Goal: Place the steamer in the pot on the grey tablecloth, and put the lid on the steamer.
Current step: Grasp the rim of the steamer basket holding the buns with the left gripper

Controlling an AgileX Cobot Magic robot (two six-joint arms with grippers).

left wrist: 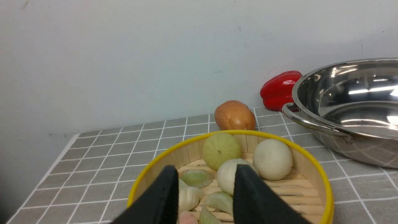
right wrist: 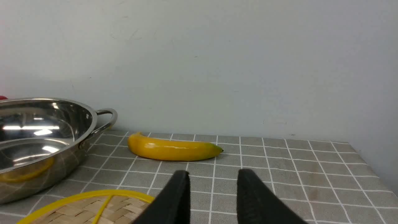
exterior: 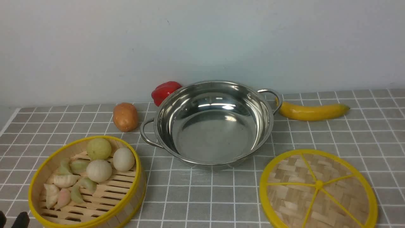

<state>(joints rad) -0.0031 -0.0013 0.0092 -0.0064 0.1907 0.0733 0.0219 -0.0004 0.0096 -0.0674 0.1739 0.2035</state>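
Pot point(exterior: 215, 133), round shiny steel; slatted bamboo steamer point(exterior: 109, 193) left of it, flat woven lid point(exterior: 318, 186) right. Left and right jaws spread, empty.

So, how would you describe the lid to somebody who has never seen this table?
Find the shiny steel pot in the middle of the grey tablecloth. The lid lies flat on the cloth, nearer the robot and to the right. Unlike the steamer on the left, it is a woven disc with yellow spokes.

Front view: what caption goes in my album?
Empty pot at the back, steamer of dumplings front left, lid front right.
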